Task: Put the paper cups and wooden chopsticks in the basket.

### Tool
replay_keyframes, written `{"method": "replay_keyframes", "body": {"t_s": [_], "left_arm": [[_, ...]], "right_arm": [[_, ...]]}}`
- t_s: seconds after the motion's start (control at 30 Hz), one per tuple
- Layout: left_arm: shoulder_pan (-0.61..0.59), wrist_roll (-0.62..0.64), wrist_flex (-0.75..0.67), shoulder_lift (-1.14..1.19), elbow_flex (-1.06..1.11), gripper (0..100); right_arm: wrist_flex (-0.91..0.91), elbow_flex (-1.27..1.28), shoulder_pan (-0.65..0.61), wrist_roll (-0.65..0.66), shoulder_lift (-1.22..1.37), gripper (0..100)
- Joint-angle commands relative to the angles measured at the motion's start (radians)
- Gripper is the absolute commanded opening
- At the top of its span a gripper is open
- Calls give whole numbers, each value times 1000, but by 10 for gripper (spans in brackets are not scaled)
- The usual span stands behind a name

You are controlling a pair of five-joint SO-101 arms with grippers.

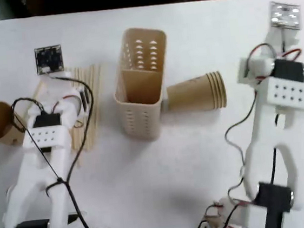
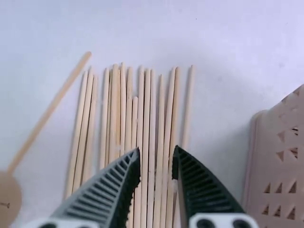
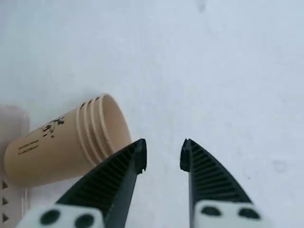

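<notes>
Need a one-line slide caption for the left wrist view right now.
Left gripper, open, poised over a row of wooden chopsticks on the white table, basket beside them.

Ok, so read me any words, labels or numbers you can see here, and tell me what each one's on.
Dark print along the side of the stacked paper cups: too blurred to read.
No text can be seen on the basket or on the chopsticks.
</notes>
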Motion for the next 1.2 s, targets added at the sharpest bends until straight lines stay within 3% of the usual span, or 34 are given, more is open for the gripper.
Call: {"method": "replay_keyframes", "body": {"t_s": [0.0, 0.23, 0.4, 0.53, 0.77, 0.97, 1.17], "left_arm": [[-1, 5, -21, -24, -6, 133], [-1, 5, -23, -24, -12, 134], [1, 3, -23, -24, -14, 134], [33, -40, -23, -25, -8, 133], [41, -58, -23, -25, -11, 133], [45, -58, -23, -25, -9, 133], [45, -58, -23, -25, -12, 133]], "right_arm": [[-7, -55, 65, 51, 33, 123], [22, -48, -45, 84, 68, 123], [22, -48, -179, 356, 65, 122], [-134, -49, -136, 483, 74, 119], [-383, 34, -39, 446, 286, 57], [-409, 40, -61, 448, 463, 24], [-418, 153, -48, 477, 438, 17]]}}
